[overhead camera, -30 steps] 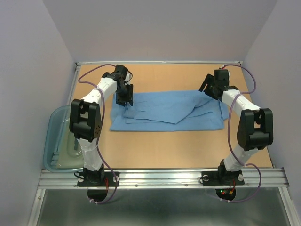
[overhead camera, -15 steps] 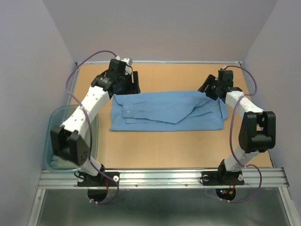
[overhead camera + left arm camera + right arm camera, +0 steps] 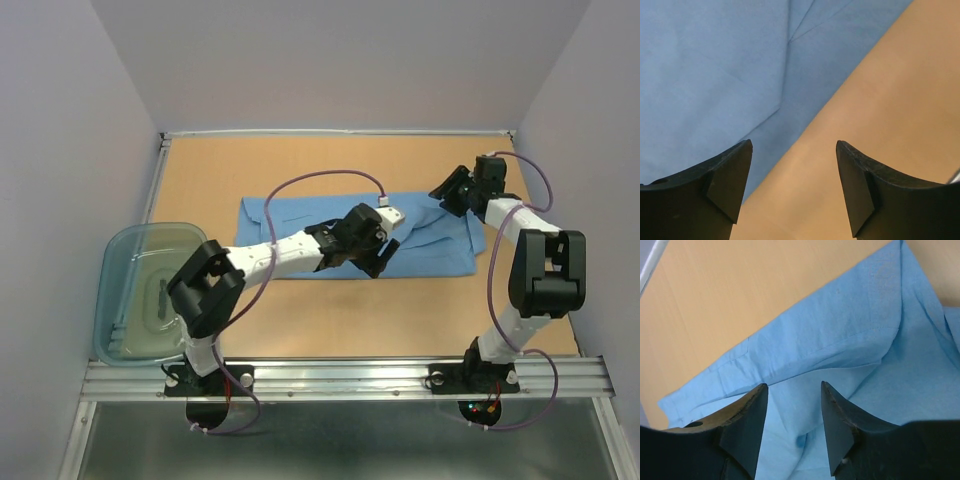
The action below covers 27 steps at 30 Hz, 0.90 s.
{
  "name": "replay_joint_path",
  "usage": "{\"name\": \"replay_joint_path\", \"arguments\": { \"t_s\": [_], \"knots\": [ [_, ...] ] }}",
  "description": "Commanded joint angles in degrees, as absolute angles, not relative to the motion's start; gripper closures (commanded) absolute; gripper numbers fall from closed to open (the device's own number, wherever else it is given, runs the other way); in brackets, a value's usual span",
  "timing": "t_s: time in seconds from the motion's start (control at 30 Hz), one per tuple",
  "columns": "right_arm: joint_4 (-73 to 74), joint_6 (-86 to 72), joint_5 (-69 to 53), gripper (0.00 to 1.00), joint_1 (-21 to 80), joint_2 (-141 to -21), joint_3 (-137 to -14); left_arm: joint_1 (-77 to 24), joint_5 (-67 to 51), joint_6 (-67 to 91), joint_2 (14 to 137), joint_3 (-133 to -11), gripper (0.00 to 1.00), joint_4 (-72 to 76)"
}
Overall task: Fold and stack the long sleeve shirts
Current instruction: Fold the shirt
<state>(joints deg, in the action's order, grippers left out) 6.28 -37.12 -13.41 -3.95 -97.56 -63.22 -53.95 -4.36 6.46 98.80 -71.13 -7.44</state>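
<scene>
Overhead: tan tabletop (image 3: 300, 310), pale walls (image 3: 340, 60), blue shirt (image 3: 275, 215); left pincer (image 3: 793, 143) wide, right pincer (image 3: 794, 385) narrower, empty.

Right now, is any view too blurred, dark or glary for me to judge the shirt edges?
Top external: even soft light, shirt clear, only a faint sheen on the tub. Left wrist: creases slightly soft, left fingers near black. Right wrist: hem and seams sharp, right fingers dark, no glare.
</scene>
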Motion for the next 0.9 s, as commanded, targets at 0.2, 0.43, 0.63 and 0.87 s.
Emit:
{"name": "replay_joint_path", "arguments": {
  "t_s": [0.2,0.43,0.63,0.87],
  "knots": [
    [-1.40,-39.20,-18.02,0.60,-3.78,-100.10,-61.52,-56.34,-5.36,-5.10,110.82,-81.56,0.47,4.40],
    [-5.00,-41.30,-19.16,0.72,-4.39,-104.23,-59.07,-56.34,-8.17,-4.22,115.48,-80.69,0.68,0.97],
    [-9.84,-42.10,-20.04,0.79,-7.55,-108.45,-56.25,-55.81,-13.96,-3.60,120.13,-82.44,0.79,-4.91],
    [-10.28,-39.82,-19.07,0.81,-12.91,-112.67,-58.97,-54.84,-18.01,-5.27,122.70,-82.09,0.92,-11.16]
  ]
}}
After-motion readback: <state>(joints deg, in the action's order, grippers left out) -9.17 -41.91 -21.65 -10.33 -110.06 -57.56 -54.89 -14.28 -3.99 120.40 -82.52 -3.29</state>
